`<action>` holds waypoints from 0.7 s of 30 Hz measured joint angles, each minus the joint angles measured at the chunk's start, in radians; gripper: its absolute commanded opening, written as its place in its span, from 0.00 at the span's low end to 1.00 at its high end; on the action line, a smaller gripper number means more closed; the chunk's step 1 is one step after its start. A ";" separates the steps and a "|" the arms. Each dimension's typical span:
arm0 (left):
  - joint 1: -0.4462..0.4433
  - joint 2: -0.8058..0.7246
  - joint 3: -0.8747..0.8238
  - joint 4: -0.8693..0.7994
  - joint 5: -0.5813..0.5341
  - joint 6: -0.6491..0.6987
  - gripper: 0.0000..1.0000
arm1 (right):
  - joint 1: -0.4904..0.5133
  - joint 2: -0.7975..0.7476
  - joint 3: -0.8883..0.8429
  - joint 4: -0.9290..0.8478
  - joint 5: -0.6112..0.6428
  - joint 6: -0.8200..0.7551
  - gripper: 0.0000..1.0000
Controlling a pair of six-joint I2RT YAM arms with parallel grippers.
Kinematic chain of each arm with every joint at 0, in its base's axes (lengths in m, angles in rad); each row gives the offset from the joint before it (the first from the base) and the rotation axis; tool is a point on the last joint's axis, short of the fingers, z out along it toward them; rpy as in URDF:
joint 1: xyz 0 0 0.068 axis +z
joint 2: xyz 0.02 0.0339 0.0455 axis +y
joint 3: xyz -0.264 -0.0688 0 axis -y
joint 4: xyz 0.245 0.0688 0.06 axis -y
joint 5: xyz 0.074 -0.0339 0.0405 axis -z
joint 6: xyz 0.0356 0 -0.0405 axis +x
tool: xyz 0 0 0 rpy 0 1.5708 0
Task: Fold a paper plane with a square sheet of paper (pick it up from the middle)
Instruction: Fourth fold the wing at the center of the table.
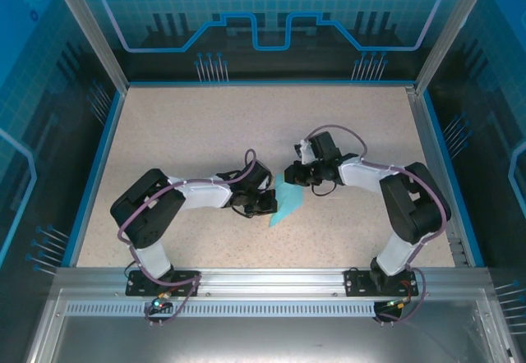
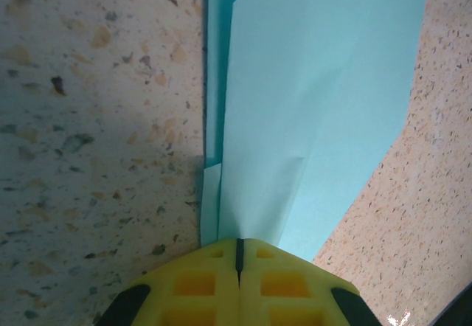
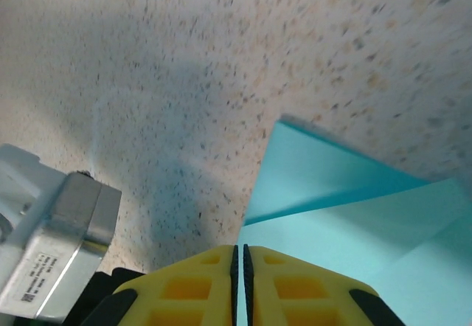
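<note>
Yellow-fingered, the left gripper (image 2: 238,246) is clamped on the thin, light cyan, part-folded sheet of paper (image 2: 317,105), whose long axis runs straight ahead; the right gripper (image 3: 240,254) reaches over its other side.

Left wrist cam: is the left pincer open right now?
No, the yellow fingers of the left pincer are pressed together, with the cyan paper coming out from between their tips.

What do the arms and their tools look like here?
The left arm and right arm have black joint housings, white link covers and a looping mauve cable each. The left tool and right tool have yellow fingers with square recesses.
</note>
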 measured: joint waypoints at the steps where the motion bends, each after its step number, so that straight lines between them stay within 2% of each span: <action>1: 0.000 0.000 0.000 0.000 0.000 0.000 0.02 | 0.000 0.013 0.000 0.002 -0.007 -0.003 0.12; 13: 0.000 0.003 0.011 -0.019 0.000 0.004 0.02 | -0.019 0.137 0.042 -0.038 -0.025 -0.049 0.11; 21: 0.000 0.005 0.012 -0.021 0.000 0.007 0.02 | -0.105 0.169 0.074 -0.048 -0.052 -0.053 0.11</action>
